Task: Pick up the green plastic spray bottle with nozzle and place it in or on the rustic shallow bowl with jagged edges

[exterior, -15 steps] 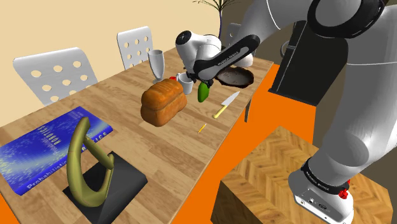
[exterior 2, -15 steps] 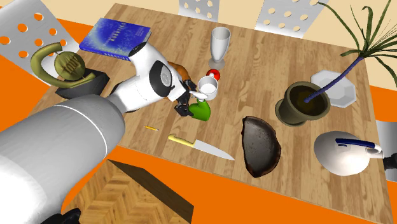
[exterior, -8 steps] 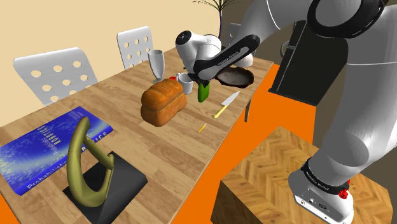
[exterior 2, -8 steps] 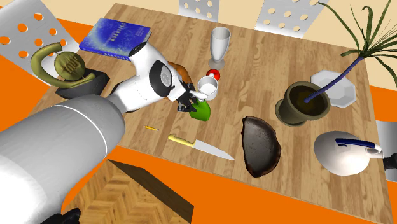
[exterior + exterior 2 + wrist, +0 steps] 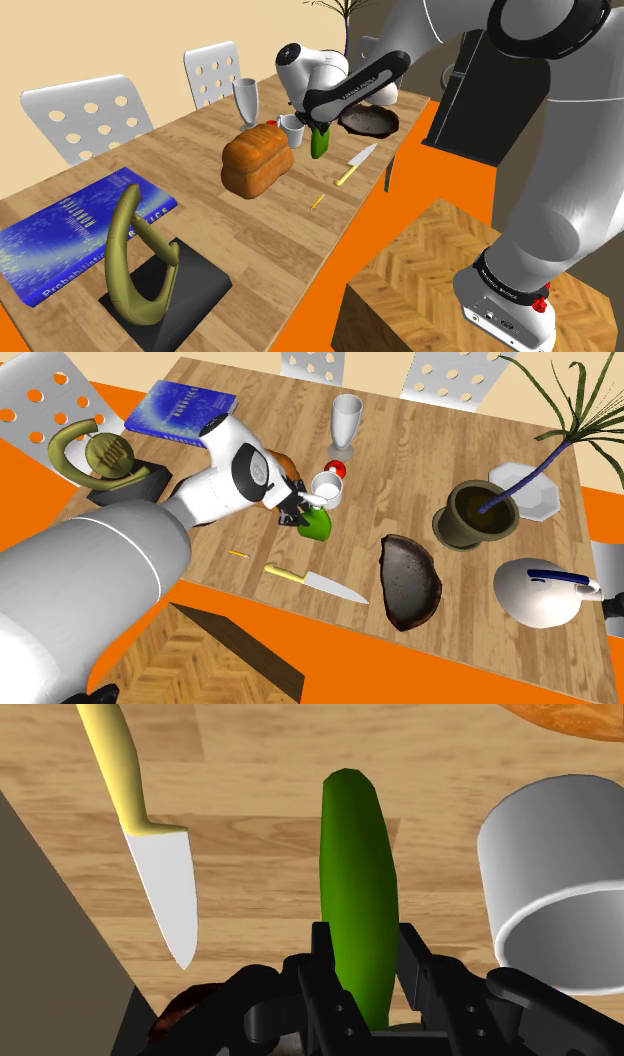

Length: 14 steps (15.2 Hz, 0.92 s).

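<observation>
Wooden surface (image 5: pixel 190 165), green bottle (image 5: pixel 358 904) clasped in the hand (image 5: pixel 362 949).
On the surface: brown loaf (image 5: pixel 258 160), dark jagged-rim bowl (image 5: pixel 410 580), white cup (image 5: pixel 560 874), yellow-handled knife (image 5: pixel 160 884). The bottle is just beside the cup, between cup and knife, well apart from the bowl; can't tell if its far end touches the wood. The hand's two black fingers are pressed against the bottle's sides near one end.

A home dining room: wooden table (image 5: pixel 292 218), white chairs (image 5: pixel 88 115), bread (image 5: pixel 258 163), potted plant (image 5: pixel 446 528)
</observation>
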Available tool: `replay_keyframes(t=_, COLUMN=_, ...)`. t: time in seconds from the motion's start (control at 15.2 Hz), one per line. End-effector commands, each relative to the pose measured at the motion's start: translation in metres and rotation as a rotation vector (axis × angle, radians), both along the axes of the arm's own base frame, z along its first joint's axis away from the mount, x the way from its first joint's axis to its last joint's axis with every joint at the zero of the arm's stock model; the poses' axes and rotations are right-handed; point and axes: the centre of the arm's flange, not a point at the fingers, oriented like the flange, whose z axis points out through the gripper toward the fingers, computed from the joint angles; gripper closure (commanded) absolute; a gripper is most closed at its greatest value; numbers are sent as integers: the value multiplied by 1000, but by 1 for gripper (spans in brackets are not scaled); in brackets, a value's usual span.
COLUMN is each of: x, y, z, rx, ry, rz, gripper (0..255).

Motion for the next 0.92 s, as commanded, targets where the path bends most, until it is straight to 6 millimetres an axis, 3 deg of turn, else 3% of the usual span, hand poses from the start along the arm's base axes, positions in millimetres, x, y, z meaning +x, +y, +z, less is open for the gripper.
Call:
replay_keyframes(t=0.0, x=0, y=0, z=10, rx=0, ry=0, rz=0, gripper=255)
replay_keyframes(t=0.86, x=0, y=0, z=78, rx=0, ry=0, rz=0, gripper=255)
